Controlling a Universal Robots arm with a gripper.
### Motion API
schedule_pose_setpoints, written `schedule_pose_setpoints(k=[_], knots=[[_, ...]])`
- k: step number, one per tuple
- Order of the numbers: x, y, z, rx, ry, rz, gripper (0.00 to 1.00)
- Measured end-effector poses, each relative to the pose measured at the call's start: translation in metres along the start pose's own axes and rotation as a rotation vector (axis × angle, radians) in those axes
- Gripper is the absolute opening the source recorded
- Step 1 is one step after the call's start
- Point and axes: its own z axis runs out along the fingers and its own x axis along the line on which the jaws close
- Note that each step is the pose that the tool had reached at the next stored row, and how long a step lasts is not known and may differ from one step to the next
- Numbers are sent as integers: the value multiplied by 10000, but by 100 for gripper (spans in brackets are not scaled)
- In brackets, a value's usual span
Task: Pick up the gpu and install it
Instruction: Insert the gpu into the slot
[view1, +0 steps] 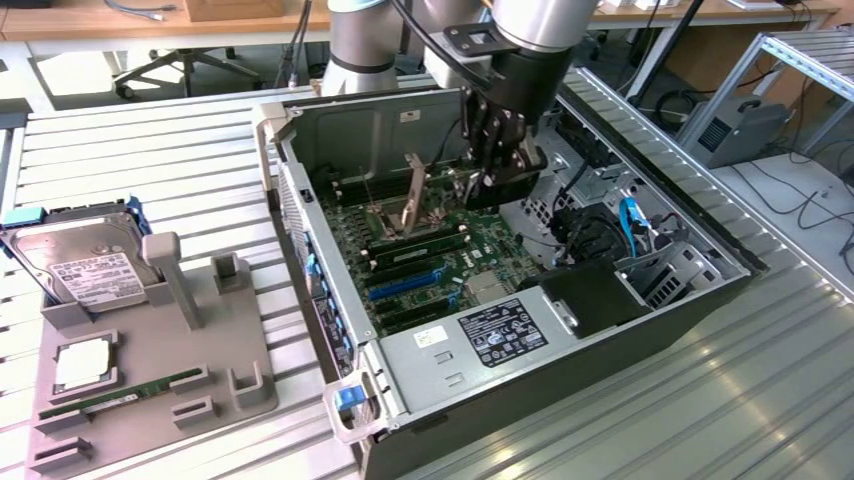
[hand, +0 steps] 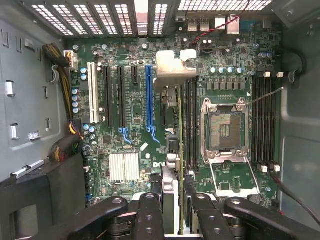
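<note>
While its black-fingered gripper (hand: 172, 210) clasps the gpu (hand: 171, 125) edge-on, the arm hangs inside the open steel computer case (view1: 400, 120). The slim dark card, silvery bracket foremost, hovers above the green motherboard (hand: 125, 145) beside the long blue slot (hand: 148, 97).

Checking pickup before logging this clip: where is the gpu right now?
The gpu is held edge-on in the gripper, over the motherboard inside the open computer case, beside the blue slot and the empty CPU socket.
</note>
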Motion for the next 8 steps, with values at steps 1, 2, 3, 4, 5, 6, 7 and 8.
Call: schedule_pose_setpoints(k=[1,2,3,4,5,6,7,8], knots=[[3,0,0,0,0,0,27],[5,0,0,0,0,-1,27],[8,0,0,0,0,0,27],[10,0,0,0,0,0,27],[12,0,0,0,0,0,27],[15,0,1,1,-1,-1,27],[17,-1,1,0,0,0,27],[19,0,1,0,-1,0,27]])
